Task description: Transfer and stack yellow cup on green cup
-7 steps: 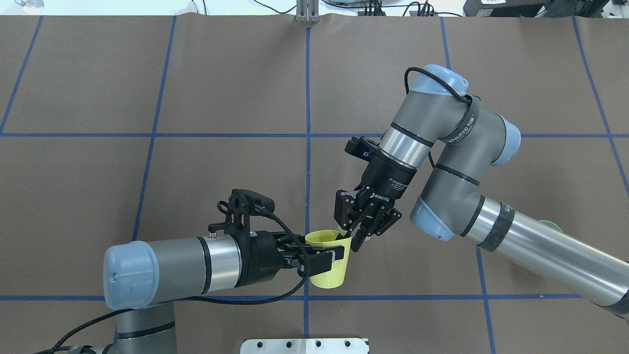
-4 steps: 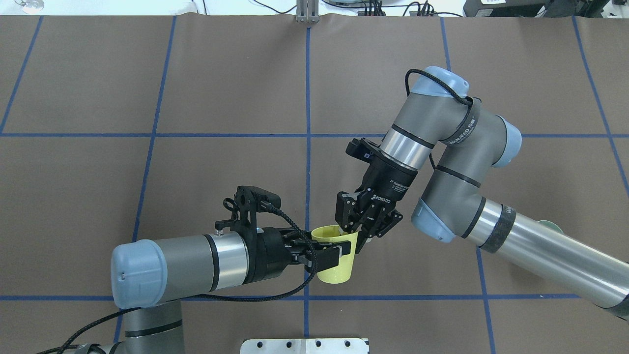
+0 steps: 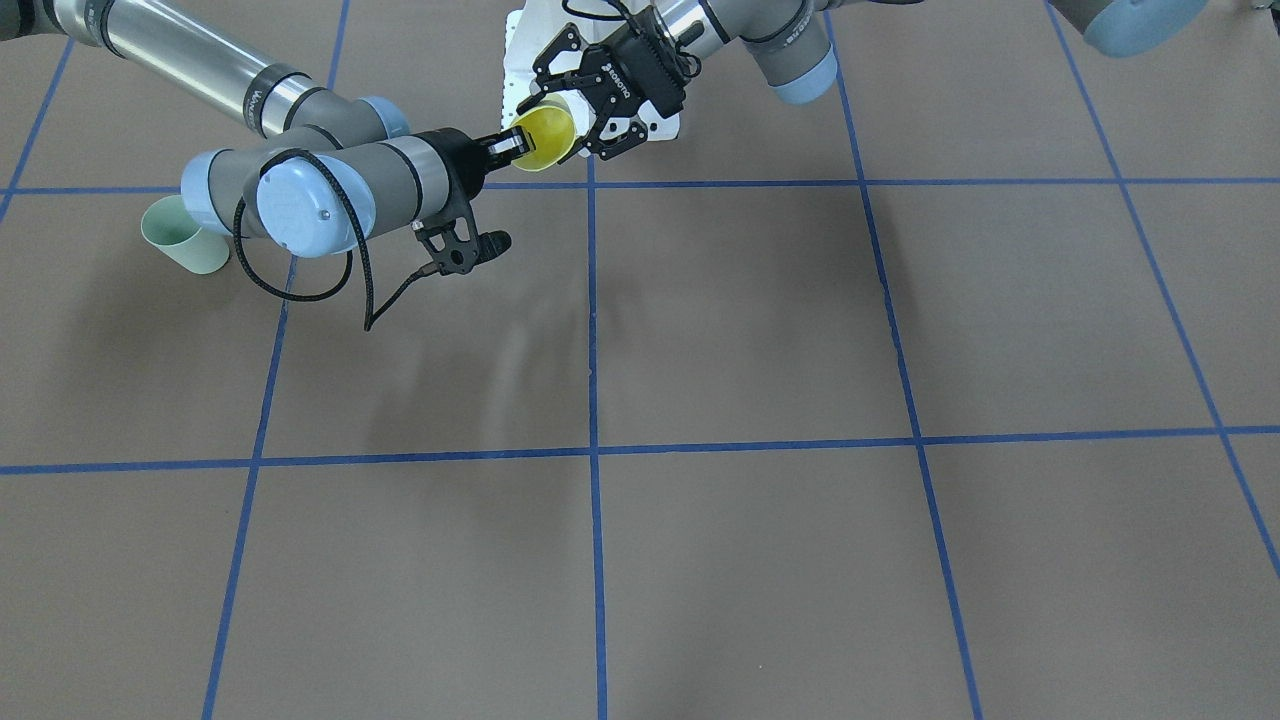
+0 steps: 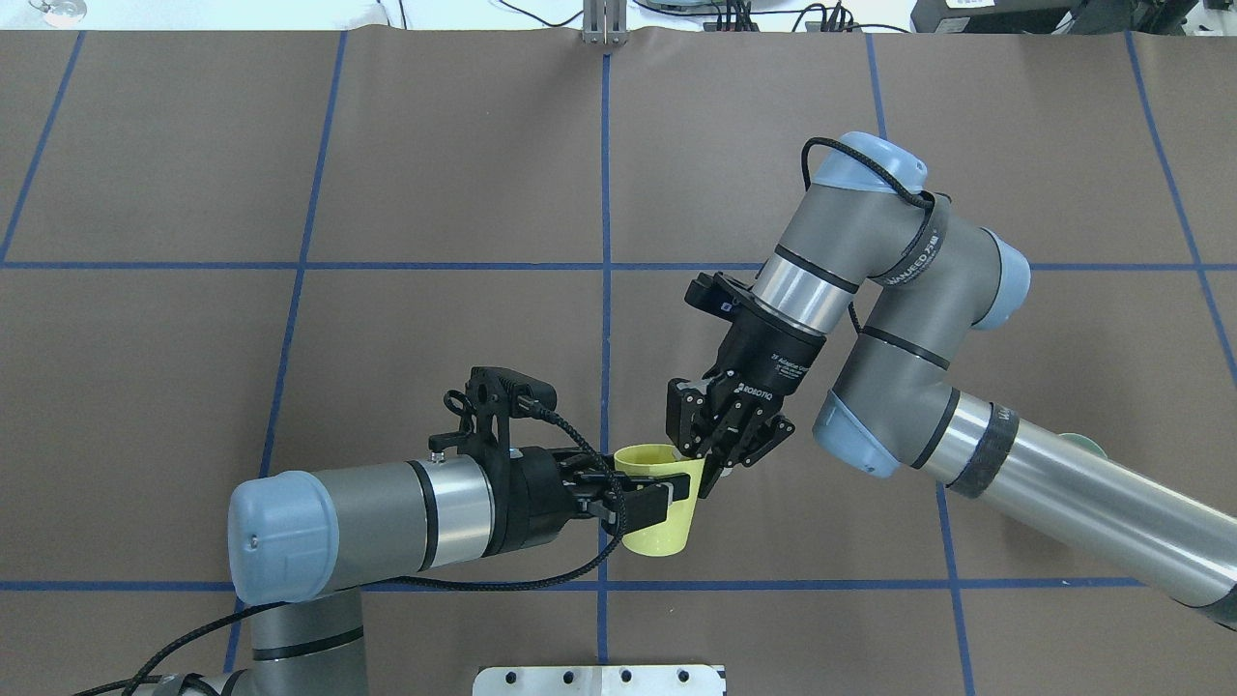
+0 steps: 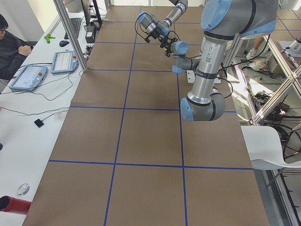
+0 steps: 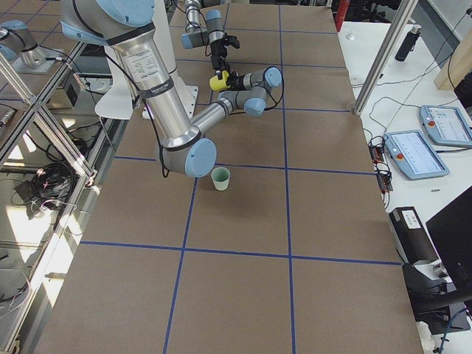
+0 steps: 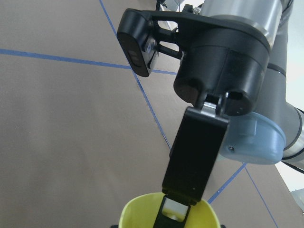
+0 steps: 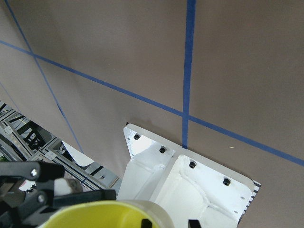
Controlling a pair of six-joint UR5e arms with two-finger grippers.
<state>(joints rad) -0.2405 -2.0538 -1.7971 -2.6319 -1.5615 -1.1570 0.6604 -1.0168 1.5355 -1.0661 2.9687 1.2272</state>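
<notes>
The yellow cup (image 4: 662,527) hangs tipped on its side above the table near the front centre. My left gripper (image 4: 657,493) is shut on its body from the left. My right gripper (image 4: 698,469) comes down from the right and stands open astride the cup's right rim, one finger inside and one outside. The left wrist view shows that finger (image 7: 192,156) entering the cup (image 7: 137,211). The front view shows the cup (image 3: 548,135) between the left gripper (image 3: 580,120) and the right gripper (image 3: 512,145). The green cup (image 3: 185,245) stands on the table under my right arm's elbow, and only a sliver of it (image 4: 1080,442) shows in the overhead view.
A white metal base plate (image 4: 599,680) lies at the table's front edge, just below the cup, and also shows in the right wrist view (image 8: 190,185). Blue tape lines grid the brown table. An operator (image 5: 11,42) sits beside the table.
My left arm has held the yellow cup almost in place. The right gripper has shifted slightly right, and its jaws have closed a little.
</notes>
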